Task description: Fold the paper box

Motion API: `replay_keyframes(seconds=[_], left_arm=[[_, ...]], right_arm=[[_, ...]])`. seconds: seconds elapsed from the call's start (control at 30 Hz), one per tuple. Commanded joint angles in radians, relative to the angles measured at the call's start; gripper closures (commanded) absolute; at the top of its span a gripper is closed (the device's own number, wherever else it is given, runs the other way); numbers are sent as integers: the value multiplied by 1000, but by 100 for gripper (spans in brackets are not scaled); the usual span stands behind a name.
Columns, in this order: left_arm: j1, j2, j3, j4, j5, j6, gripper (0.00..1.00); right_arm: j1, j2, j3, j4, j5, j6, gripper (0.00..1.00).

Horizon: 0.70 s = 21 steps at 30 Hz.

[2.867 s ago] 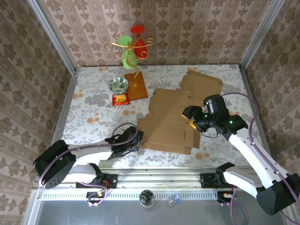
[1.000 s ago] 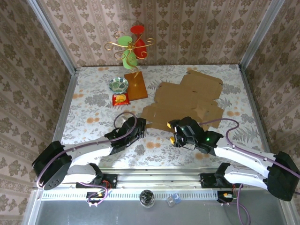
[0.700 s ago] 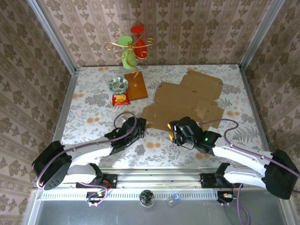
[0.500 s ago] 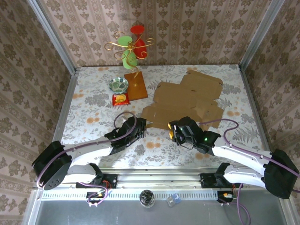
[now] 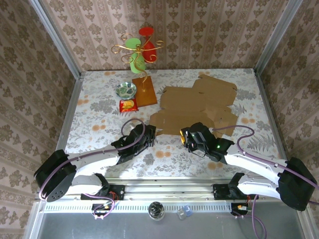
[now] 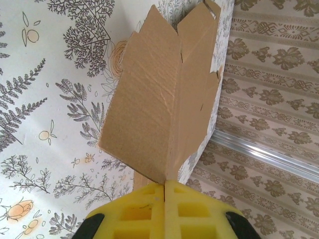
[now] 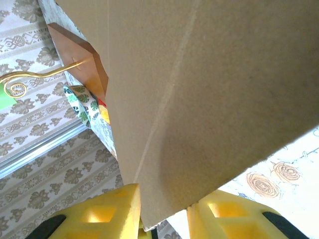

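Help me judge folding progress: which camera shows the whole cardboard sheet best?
Top external: the cardboard sheet shows nearly its full outline. Left wrist shows one flap pinched by the left gripper; right wrist shows a close surface between the fingers of the right gripper.

This is looking like a robot test booth dressed up as a home, not a lived-in room. Patterned wallpaper panels (image 5: 209,30) are standing on three sides of the flower-printed table (image 5: 99,114), meeting at bare metal posts (image 5: 55,37) by its far corners. An aluminium rail (image 5: 169,186) is running along the table's near edge, carrying a left arm (image 5: 94,159) and a right arm (image 5: 259,162) with purple cables (image 5: 271,134) looping off them. Towards the table's far edge, homely things are sitting: a wire ornament (image 5: 142,74) on a wooden base, a small bowl (image 5: 126,90) and a red packet (image 5: 128,105).
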<state>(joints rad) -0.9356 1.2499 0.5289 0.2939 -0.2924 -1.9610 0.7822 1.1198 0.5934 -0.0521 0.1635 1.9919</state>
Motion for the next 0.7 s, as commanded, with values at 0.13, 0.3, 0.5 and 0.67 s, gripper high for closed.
replay_keyframes(seconds=[0.13, 0.3, 0.5, 0.67], left_arm=[[-5, 5, 29, 26, 7, -7, 100], [-6, 8, 30, 31, 9, -10, 100], [-6, 18, 36, 42, 13, -13, 100], [-7, 26, 40, 50, 16, -15, 100]], right_arm=[[-25, 36, 10, 33, 73, -28, 71], [-30, 44, 11, 54, 96, -37, 71], [-31, 53, 1, 114, 133, -60, 69], [-32, 55, -7, 160, 170, -88, 69]])
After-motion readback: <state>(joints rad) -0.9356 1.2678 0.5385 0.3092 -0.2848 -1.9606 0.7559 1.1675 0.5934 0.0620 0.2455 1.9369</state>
